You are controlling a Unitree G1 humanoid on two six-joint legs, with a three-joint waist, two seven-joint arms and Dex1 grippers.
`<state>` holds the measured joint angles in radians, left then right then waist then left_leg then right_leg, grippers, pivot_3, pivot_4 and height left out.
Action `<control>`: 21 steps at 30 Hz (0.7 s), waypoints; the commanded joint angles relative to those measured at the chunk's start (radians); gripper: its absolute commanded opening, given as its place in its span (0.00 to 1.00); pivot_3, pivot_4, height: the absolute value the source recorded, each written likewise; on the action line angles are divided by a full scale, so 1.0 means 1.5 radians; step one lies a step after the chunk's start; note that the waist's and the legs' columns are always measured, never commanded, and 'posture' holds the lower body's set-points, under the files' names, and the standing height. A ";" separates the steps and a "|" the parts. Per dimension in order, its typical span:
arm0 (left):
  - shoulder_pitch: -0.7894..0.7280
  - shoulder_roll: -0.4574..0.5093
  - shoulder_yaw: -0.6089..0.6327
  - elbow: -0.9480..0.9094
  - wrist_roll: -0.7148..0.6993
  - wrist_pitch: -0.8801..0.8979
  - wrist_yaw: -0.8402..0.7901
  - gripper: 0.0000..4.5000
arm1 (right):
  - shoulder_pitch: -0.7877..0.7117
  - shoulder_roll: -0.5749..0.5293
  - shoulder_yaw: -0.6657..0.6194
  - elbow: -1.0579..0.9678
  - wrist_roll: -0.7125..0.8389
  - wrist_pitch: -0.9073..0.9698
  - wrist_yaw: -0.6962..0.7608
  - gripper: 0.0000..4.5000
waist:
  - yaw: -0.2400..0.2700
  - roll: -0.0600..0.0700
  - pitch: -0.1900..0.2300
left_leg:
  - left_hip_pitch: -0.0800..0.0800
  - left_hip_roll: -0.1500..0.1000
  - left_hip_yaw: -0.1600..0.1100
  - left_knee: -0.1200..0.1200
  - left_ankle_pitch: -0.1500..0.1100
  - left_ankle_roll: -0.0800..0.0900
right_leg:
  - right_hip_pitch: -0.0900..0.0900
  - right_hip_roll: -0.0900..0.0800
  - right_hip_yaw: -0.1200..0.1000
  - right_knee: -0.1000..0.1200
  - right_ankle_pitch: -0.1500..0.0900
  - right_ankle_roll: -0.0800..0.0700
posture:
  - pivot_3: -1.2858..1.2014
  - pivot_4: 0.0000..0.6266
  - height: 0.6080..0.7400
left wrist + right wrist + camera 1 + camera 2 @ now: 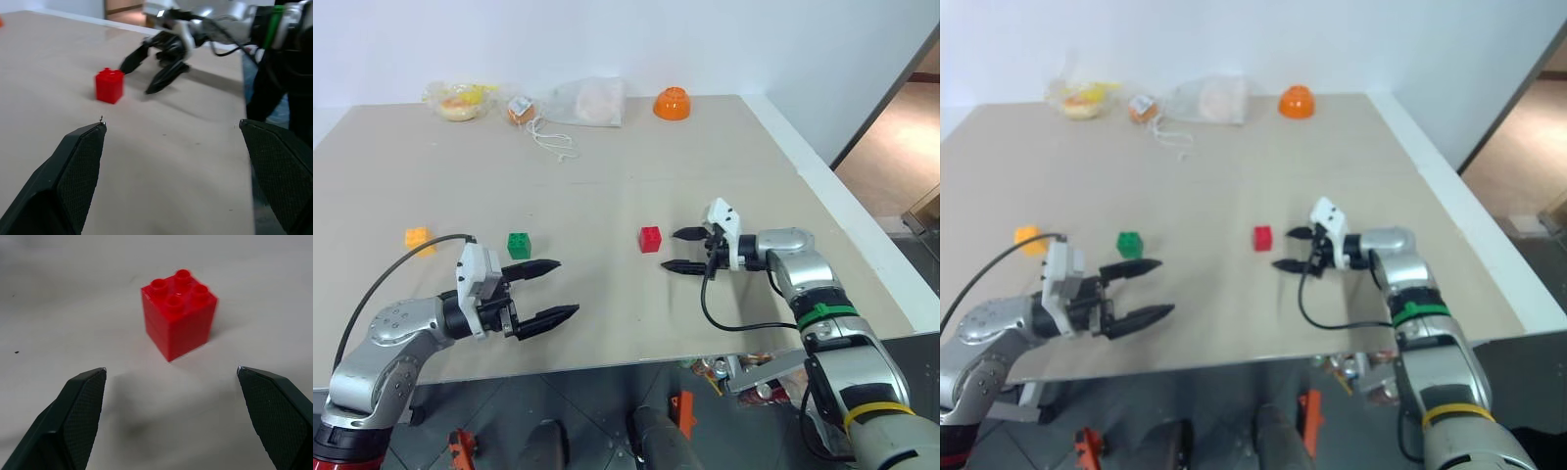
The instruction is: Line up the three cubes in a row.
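On the pale beige bench (607, 186), three small studded plastic cubes lie spread across the middle: a yellow-orange cube (417, 237) at the far left, a green cube (519, 245) some way to its right, and a red cube (650, 239) well apart from both, further right. They sit at roughly the same depth but with uneven gaps, so the row is not yet tidy. The right claw (684, 250) hangs just beside the red cube on its right, released and spread wide, aimed straight at the cube; the right wrist view shows the cube centred ahead of the two black fingers (78, 401) and untouched, likely lined up for a pick. The left claw (553, 290) hovers near and slightly right of the green cube, also released and holding nothing, pointing across toward the red cube. At the far edge lie an orange bowl (673, 103) and some clear plastic bags (587, 101), clear of the work.
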<state>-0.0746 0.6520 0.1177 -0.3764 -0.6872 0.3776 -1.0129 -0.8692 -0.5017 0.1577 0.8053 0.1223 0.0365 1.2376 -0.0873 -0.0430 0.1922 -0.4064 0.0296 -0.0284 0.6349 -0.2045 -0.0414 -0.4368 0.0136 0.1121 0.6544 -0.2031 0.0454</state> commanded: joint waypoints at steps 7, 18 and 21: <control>0.010 0.005 -0.007 -0.050 0.005 -0.005 -0.007 1.00 | -0.065 0.038 -0.010 0.101 -0.033 -0.087 0.005 0.99 | -0.004 0.000 0.000 | 0.000 0.000 0.000 0.001 0.000 0.000 | 0.000 0.000 0.000 0.000 0.000 0.000 | 0.52 0.24 1.00; 0.032 0.008 0.015 -0.077 -0.014 0.005 0.018 1.00 | -0.072 0.054 -0.039 0.092 -0.017 -0.107 0.002 0.99 | -0.007 0.000 0.000 | 0.000 0.000 -0.001 0.001 0.000 0.000 | 0.000 0.000 0.000 0.000 0.001 0.000 | 0.52 0.24 1.00; 0.029 0.007 0.020 -0.078 -0.017 0.008 0.022 1.00 | -0.082 0.066 -0.044 0.104 -0.023 -0.118 -0.008 0.99 | -0.008 0.000 0.000 | 0.000 0.000 0.000 0.001 0.000 0.000 | 0.001 0.000 0.000 0.000 0.001 0.000 | 0.52 0.24 1.00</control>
<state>-0.0281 0.6540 0.1200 -0.4525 -0.6950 0.3931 -0.9867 -0.9539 -0.4065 0.1178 0.9684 0.0749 -0.1156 1.2347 -0.0992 -0.0429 0.1922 -0.4059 0.0294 -0.0290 0.6359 -0.2042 -0.0415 -0.4360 0.0136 0.1119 0.6546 -0.2021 0.0456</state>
